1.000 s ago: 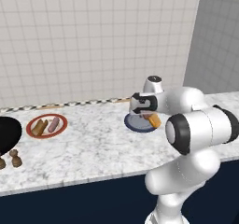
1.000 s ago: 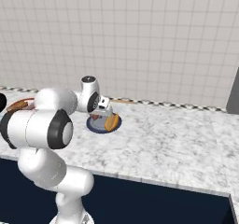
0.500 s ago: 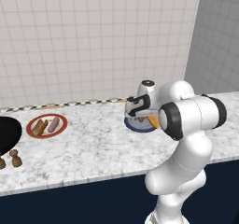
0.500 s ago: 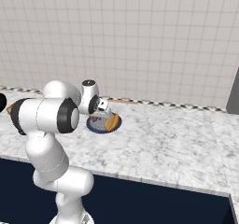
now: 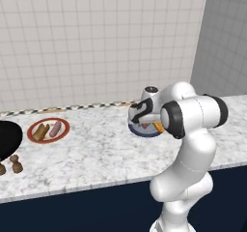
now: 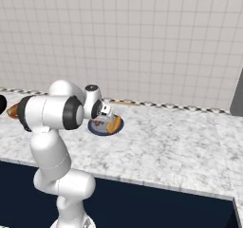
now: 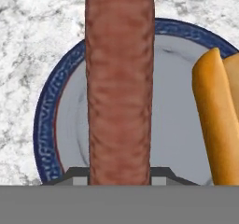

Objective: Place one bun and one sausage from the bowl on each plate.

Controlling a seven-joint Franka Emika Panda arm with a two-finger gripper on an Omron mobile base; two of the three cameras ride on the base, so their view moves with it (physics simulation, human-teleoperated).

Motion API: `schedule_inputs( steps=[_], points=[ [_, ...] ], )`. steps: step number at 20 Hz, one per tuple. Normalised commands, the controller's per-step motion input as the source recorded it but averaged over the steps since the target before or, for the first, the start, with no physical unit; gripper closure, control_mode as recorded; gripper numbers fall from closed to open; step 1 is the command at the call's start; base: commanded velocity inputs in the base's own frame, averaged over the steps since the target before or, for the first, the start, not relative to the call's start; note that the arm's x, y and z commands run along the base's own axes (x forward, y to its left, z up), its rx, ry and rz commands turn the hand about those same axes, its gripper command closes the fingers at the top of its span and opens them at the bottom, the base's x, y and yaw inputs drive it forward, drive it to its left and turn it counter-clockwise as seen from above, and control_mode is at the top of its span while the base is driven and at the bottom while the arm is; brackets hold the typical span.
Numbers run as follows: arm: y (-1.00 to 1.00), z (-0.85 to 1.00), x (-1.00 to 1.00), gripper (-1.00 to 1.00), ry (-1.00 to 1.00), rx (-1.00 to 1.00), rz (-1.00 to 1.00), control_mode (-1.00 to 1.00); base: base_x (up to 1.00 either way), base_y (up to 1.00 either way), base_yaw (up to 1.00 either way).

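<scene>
Arm bent forward; tool (image 7: 119,174) pointing down, clamped on sausage (image 7: 119,83).

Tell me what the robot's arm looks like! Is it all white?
Mostly. The glossy white robot arm is made of fat rounded segments joined by dark, almost black ring-shaped joints. Its tool is a small white block, topped by a round cap with a dark disc. No cables show.

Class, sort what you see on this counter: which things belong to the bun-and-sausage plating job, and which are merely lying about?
Part of the job:
- black bowl
- red-rimmed plate, bun and sausage on it
- blue plate
- bun on the blue plate
- sausage held in the gripper, its jaws shut on it above the blue plate

Just lying about:
- two small brown pieces beside the bowl
</scene>
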Motion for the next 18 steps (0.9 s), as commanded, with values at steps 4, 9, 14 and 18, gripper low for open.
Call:
schedule_inputs(
  steps=[4,9,14,18],
  points=[
    [0.0,-0.28,0.0,1.0,0.0,0.0,0.0,-1.0,0.0,0.0,0.0],
    [0.0,0.0,0.0,1.0,0.0,0.0,0.0,-1.0,0.0,0.0,0.0],
    [0.0,0.0,0.0,-1.0,0.0,0.0,0.0,-1.0,0.0,0.0,0.0],
    [0.0,0.0,0.0,-1.0,0.0,0.0,0.0,-1.0,0.0,0.0,0.0]
  ],
)
